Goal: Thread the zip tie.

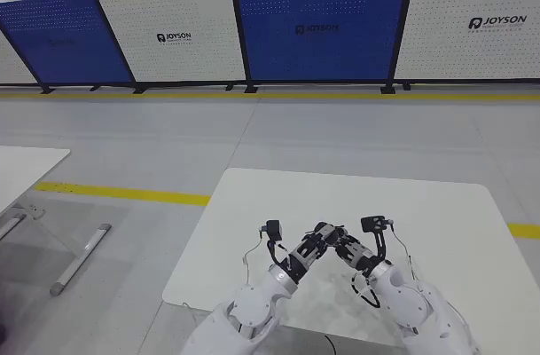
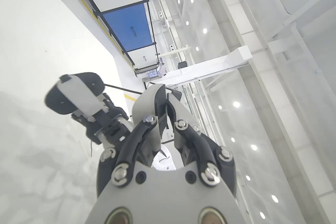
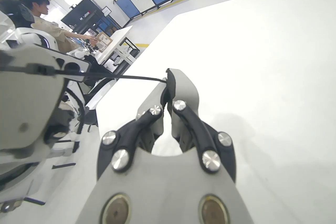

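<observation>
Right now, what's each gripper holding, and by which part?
Black zip tie, strung between both. Right gripper pinches one strap end; left gripper looks shut on it near the head, exact spot hidden.

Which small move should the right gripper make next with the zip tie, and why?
Probably a slow, short pull away from the left gripper. The right gripper is shut on the zip tie, which runs straight to its head; strap shows on both sides of the head, so it seems already through.
</observation>
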### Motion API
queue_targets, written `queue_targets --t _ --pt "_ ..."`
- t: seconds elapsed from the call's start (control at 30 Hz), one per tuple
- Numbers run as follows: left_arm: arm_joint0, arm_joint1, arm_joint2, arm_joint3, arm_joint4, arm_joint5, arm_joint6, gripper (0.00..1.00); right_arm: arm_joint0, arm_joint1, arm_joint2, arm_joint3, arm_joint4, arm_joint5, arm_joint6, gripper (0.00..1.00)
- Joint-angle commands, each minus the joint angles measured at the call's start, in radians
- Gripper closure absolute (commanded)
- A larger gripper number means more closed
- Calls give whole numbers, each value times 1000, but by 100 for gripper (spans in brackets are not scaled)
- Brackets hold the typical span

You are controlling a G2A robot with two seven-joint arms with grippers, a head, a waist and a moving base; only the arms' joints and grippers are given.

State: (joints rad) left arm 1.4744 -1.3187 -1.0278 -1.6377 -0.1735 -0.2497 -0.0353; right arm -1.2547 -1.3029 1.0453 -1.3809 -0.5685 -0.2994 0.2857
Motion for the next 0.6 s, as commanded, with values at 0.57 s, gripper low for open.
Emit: queue_targets --t 0.57 --pt "33 12 -144 112 -121 -36 59 100 -212 63 383 -222 691 -41 128 0"
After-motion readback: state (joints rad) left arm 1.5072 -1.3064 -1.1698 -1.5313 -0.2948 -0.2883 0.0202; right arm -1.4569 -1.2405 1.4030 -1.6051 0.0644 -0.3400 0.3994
